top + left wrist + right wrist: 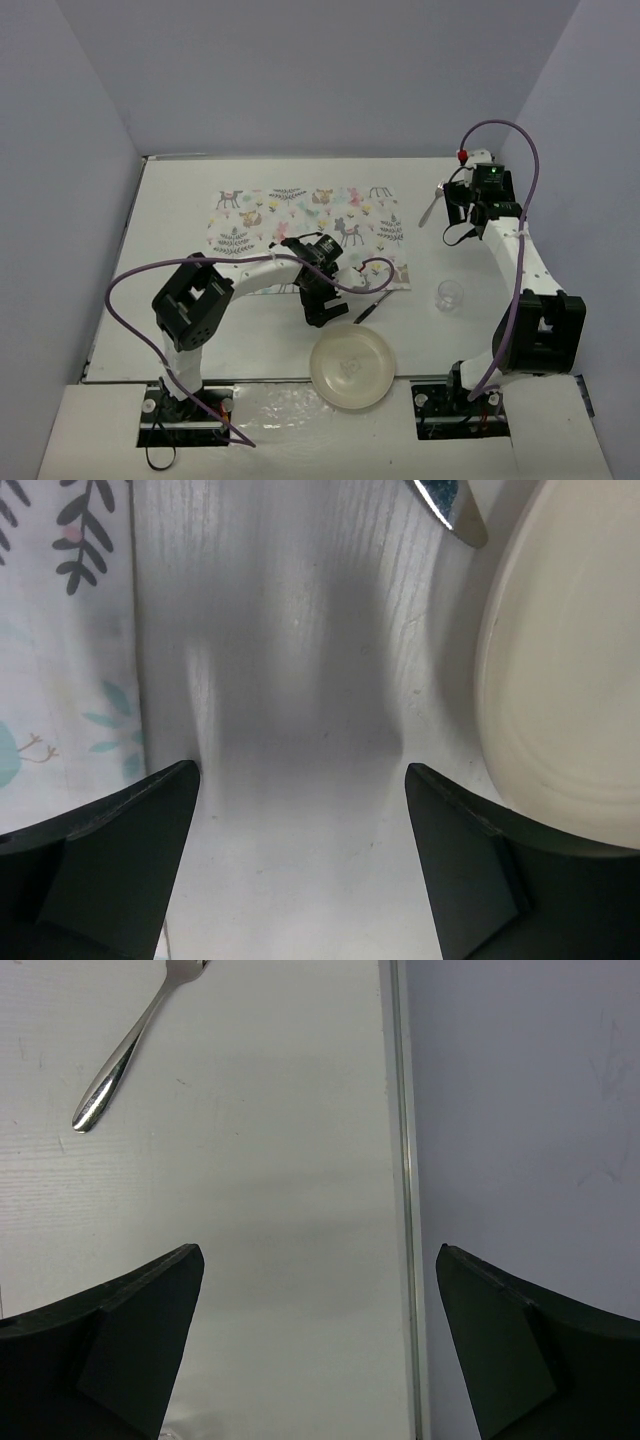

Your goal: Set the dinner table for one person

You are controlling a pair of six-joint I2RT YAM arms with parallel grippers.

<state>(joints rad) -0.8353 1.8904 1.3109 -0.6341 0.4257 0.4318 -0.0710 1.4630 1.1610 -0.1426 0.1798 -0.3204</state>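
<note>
The dinner table (200, 330) is a large white top. An animal-print placemat (300, 225) lies at its centre back. My left gripper (325, 306) hangs open just off the mat's front edge, over bare table, with nothing between its fingers (140, 860). A cream plate (352, 367) lies to its near right, also at the right edge of the left wrist view (570, 660). A slim utensil (367, 307) lies right of the gripper, just behind the plate. My right gripper (462, 200) is open at the back right, beside a metal fork (432, 207) (130, 1045).
A small clear glass (449, 295) stands on the right side of the table. The table's right edge (405, 1210) meets the grey wall (520, 1110) close to my right gripper (320, 1260). The placemat's border (60, 630) lies behind my left gripper (300, 780).
</note>
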